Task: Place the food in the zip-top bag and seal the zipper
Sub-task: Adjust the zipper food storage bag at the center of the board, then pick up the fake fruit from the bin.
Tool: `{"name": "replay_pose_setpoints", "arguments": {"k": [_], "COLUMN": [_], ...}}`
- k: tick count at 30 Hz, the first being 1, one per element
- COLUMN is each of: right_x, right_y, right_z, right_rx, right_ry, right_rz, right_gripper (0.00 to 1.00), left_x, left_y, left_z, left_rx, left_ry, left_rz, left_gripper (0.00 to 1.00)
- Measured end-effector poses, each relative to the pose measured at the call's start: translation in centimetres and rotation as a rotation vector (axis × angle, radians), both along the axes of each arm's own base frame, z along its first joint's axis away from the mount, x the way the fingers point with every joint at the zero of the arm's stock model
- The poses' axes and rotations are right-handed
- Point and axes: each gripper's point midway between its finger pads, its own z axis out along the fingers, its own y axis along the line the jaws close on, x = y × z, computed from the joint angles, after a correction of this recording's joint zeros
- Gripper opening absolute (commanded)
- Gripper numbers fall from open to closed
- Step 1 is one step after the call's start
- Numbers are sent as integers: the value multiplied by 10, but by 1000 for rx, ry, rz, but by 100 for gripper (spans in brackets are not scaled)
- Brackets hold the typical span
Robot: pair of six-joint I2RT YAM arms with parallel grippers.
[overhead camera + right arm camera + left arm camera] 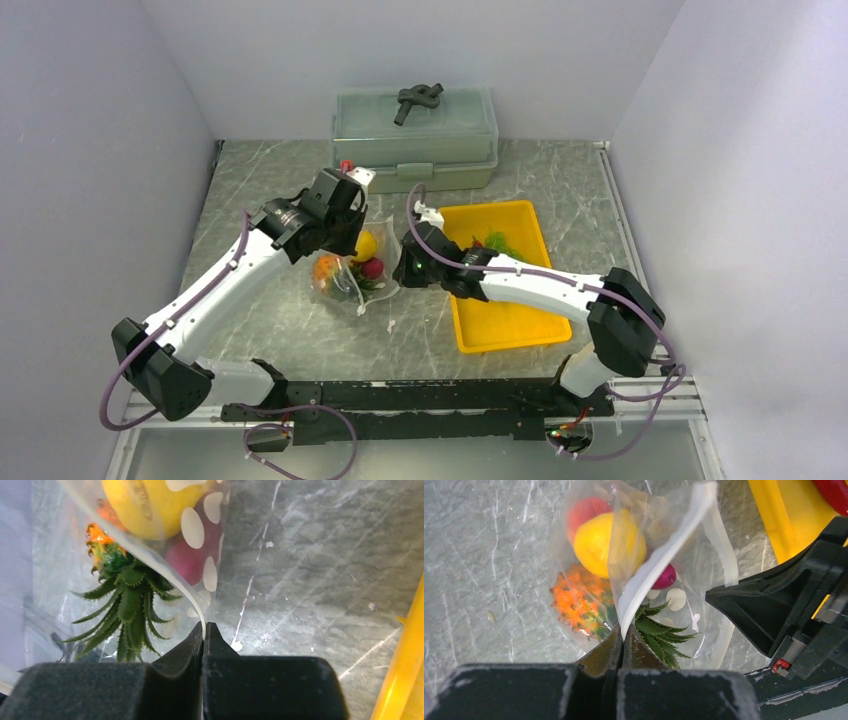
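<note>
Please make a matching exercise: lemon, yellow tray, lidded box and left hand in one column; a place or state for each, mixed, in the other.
1 lemon
2 yellow tray
3 lidded box
4 left hand

A at the far edge of the table
B inside the zip-top bag
C shut on the zipper
D beside that bag, open on top

Pairs: 1-B, 2-D, 3-A, 4-C

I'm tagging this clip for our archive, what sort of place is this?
Probably a robot test cell, not a kitchen: white walls box in a marble-patterned tabletop, two arms are bolted at its near edge, and toy food sits in a zip-top bag.
</note>
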Motion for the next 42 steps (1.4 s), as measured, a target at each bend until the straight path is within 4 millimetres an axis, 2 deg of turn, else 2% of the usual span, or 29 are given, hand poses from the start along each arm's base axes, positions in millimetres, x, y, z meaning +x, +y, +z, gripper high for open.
{"name": "replay_pose_setpoints", "arguments": {"k": [3, 7, 12, 21, 27, 34, 37, 42], "right_x": [-5, -9, -10, -14, -12, 6, 17, 39], "right_y": [-8, -15, -23, -48, -80, -117, -141, -185], "right_z": [-7, -4, 14, 54, 67, 71, 68, 62], "right_rx": [-13, -4, 22, 37, -43, -177, -235, -294], "right_ry": [15, 13, -19, -103, -166, -215, -214, -205], "right_rz": [-10, -21, -34, -55, -101, -176, -223, -321], "right_gripper": [10, 23, 44, 61, 63, 68, 70, 79], "left_x": [2, -1, -6, -10, -9, -12, -12, -12], "left_y": [-3, -4, 1, 2, 1, 3, 3, 4], "left_z": [4, 9, 12, 1, 1, 1, 0, -3], "left_rx": [-22, -52, -65, -59, -64, -67, -67, -59], "left_ry": [-18, -49, -76, -73, -80, -84, -83, -77], "left_rz": [-6, -19, -28, -44, -45, -45, -45, -44], "left_gripper": [0, 0, 0, 0, 0, 0, 0, 0]}}
